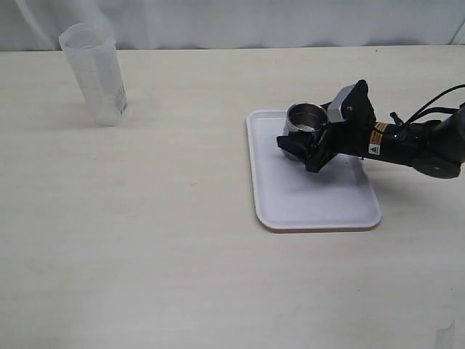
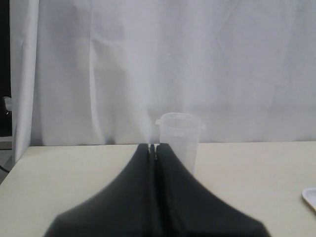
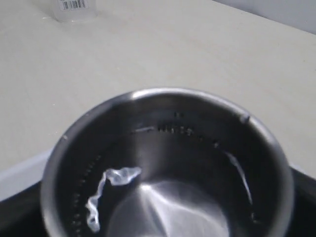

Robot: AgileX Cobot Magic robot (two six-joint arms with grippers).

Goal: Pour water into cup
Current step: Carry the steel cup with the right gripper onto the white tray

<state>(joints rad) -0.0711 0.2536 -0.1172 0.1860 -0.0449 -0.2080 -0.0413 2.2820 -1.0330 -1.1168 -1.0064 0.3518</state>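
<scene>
The shiny steel cup (image 1: 305,118) stands on a white tray (image 1: 312,207) right of centre. My right gripper (image 1: 301,147) is open around its lower wall. In the right wrist view the cup (image 3: 168,163) fills the picture with its dark inside and bright reflections, and a dark finger (image 3: 12,217) shows beside it. I cannot make out any water, either in the cup or in the translucent beaker (image 1: 94,73) at the far left. My left gripper (image 2: 156,148) is shut and empty, well short of the beaker (image 2: 180,140); it is out of the exterior view.
The beaker's base with a barcode label (image 3: 74,6) shows far off in the right wrist view. The tray's corner (image 2: 311,196) shows in the left wrist view. A white curtain (image 2: 158,64) hangs behind the table. Bare tabletop (image 1: 145,240) lies between the beaker and the tray.
</scene>
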